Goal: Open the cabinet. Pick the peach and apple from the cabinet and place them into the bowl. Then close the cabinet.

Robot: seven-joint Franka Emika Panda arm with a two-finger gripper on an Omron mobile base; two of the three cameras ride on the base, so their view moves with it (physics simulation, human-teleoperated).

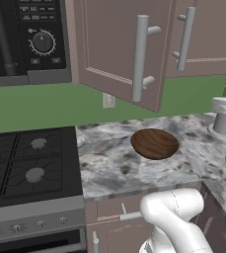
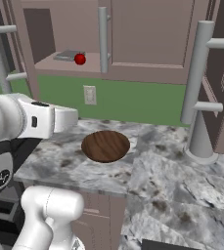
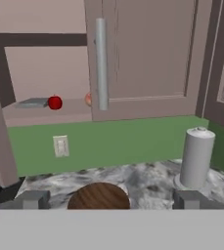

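I'm working in a home kitchen. A black gas stove [image 1: 25, 168] with burners and front knobs sits beside a speckled granite counter [image 1: 109, 163], and a microwave [image 1: 25, 39] with a dial hangs above it. Mauve-brown wall cabinets [image 2: 147, 39] with long grey bar handles line the green wall [image 3: 133, 141], which carries a white outlet [image 3: 60, 146]. A paper towel roll [image 3: 196, 157] stands on the counter.

Cabinet [image 3: 143, 58] seen with left door swung open, right door shut. Apple [image 3: 55, 102] found on bottom shelf beside flat grey item [image 3: 31, 103]; peach [image 3: 88, 99] partly hidden behind right door's edge. Bowl [image 3: 99, 196] noted on counter [image 3: 147, 180], between wide-spread fingertips [image 3: 33, 199]. Paper-towel roll [image 3: 196, 157] upright, right.
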